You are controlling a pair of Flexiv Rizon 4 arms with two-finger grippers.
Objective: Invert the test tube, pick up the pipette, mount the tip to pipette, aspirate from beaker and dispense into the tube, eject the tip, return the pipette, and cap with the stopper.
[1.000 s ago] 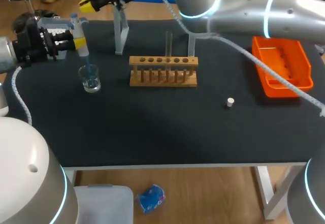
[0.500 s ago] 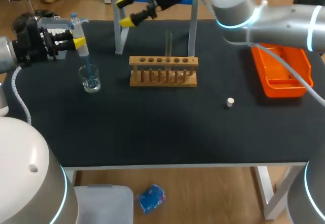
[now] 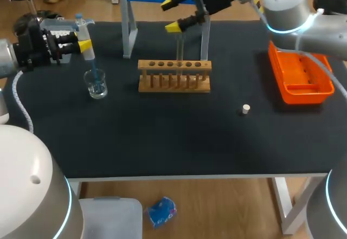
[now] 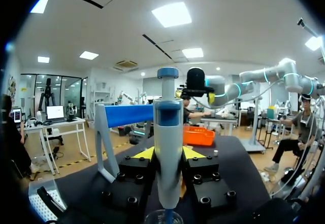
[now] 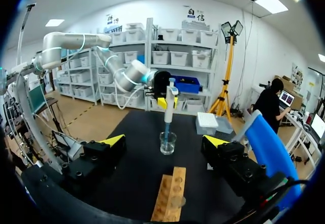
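1. Head view shows you the left pincer (image 3: 82, 43) clamped on the pipette (image 3: 87, 39). The pipette hangs upright from it, and its blue tip (image 3: 95, 70) dips into the beaker (image 3: 97, 90) directly beneath.
2. Left wrist view gives you the grip close up. A yellow finger presses each side of the pipette body, and the beaker's rim sits just under the pincer.
3. Your right pincer (image 3: 170, 14) hangs with its fingers spread wide and nothing between them.
4. Under it stands the wooden rack (image 3: 174, 82), with the test tube (image 3: 180, 48) upright in one hole, near the lower fingertip.
5. You find the stopper (image 3: 246, 109) on the table well apart from both pincers, between the rack and the orange tray (image 3: 325, 82).
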